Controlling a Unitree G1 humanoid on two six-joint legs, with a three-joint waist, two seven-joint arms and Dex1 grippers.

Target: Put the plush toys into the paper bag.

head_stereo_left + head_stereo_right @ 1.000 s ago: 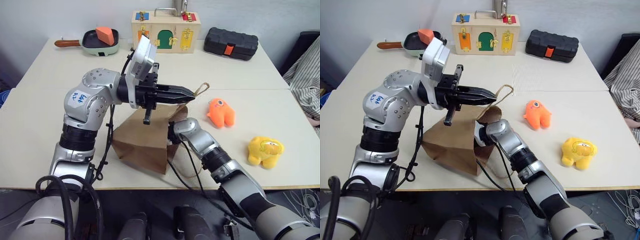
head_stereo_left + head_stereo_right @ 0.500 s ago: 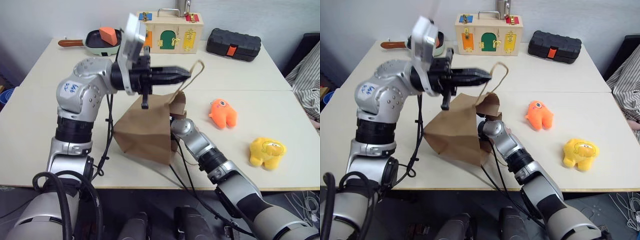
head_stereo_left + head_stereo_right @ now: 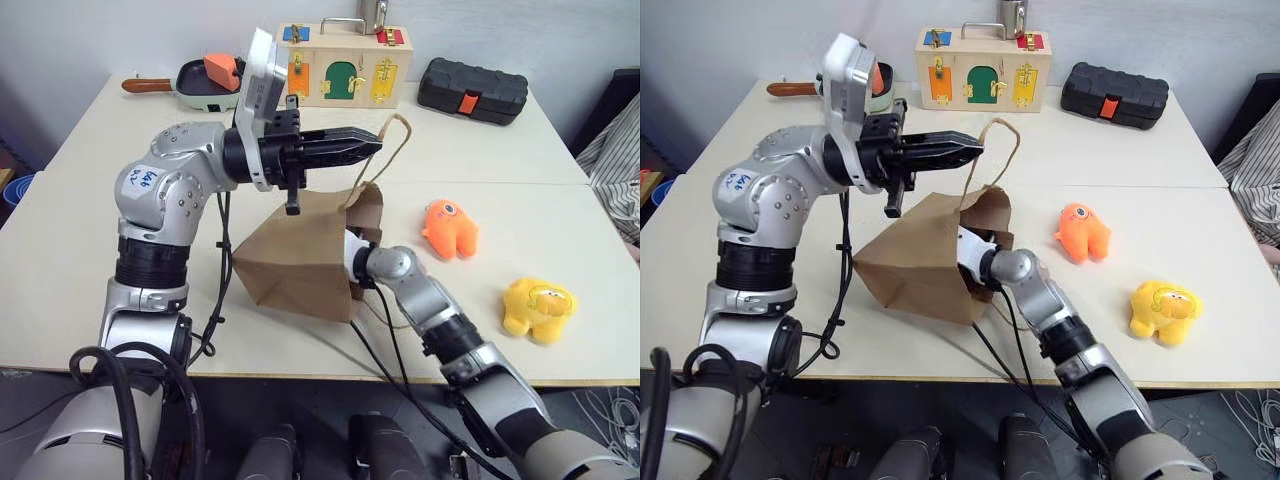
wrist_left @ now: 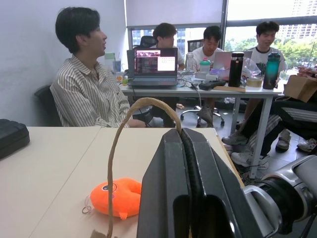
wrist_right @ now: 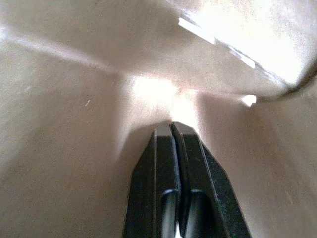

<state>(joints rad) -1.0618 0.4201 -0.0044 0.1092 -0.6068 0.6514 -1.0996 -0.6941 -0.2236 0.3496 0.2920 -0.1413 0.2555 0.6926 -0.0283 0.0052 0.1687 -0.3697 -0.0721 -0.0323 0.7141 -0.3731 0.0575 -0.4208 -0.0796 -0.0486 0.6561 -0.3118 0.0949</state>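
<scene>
Two plush toys (image 3: pixel 449 227) (image 3: pixel 538 309) lie on the surface right of the paper bag (image 3: pixel 300 262). My left fingers (image 3: pixel 372 147) pinch its handle (image 3: pixel 393 152); my right fingers (image 5: pixel 174 130), closed empty, sit inside it.

even, bright room light falls on the table (image 3: pixel 80 230) with soft shadows; daylight glares through the paper bag (image 5: pixel 237 29), whose inside looks blurred.

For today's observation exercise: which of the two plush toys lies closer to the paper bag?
The orange one-eyed plush toy; the yellow plush toy sits farther from the paper bag, nearer the table's front edge.
</scene>
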